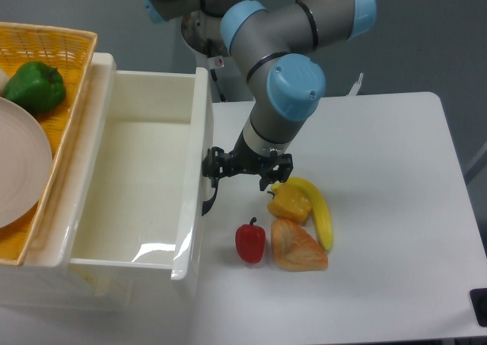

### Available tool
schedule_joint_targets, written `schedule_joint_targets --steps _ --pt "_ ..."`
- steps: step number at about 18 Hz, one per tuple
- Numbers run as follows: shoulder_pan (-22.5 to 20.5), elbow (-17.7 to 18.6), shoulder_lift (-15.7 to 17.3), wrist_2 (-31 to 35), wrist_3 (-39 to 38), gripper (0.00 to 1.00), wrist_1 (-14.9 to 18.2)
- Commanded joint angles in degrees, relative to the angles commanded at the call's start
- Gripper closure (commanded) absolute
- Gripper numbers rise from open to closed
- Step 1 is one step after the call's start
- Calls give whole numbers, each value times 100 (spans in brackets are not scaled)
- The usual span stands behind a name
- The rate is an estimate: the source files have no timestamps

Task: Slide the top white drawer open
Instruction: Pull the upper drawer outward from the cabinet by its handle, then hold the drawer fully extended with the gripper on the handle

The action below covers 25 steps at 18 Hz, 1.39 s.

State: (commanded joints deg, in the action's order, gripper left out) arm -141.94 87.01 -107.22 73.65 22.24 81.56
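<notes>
Drawer: the top white drawer [133, 185] stands pulled far out over the table [380, 208], its interior bare and glossy.
Handle: the curved black handle [208, 202] shows only partly against the drawer front.
Jaws: the gripper [245, 167] sits at the handle; the jaws are open and do not pinch it.
Basket: yellow wicker basket [68, 48], cut off at left, holds a green pepper [34, 86] and a plate [19, 170].
Table: red pepper [250, 241], yellow pepper [289, 202], banana [319, 212], orange piece [297, 247].
</notes>
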Motion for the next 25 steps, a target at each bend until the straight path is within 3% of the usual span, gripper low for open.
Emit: schedule_joint_targets --steps 21,25 --pt "-105 -18 -18 -79 -9 0 18" --pt "-237 -18 0 -334 -9 0 35"
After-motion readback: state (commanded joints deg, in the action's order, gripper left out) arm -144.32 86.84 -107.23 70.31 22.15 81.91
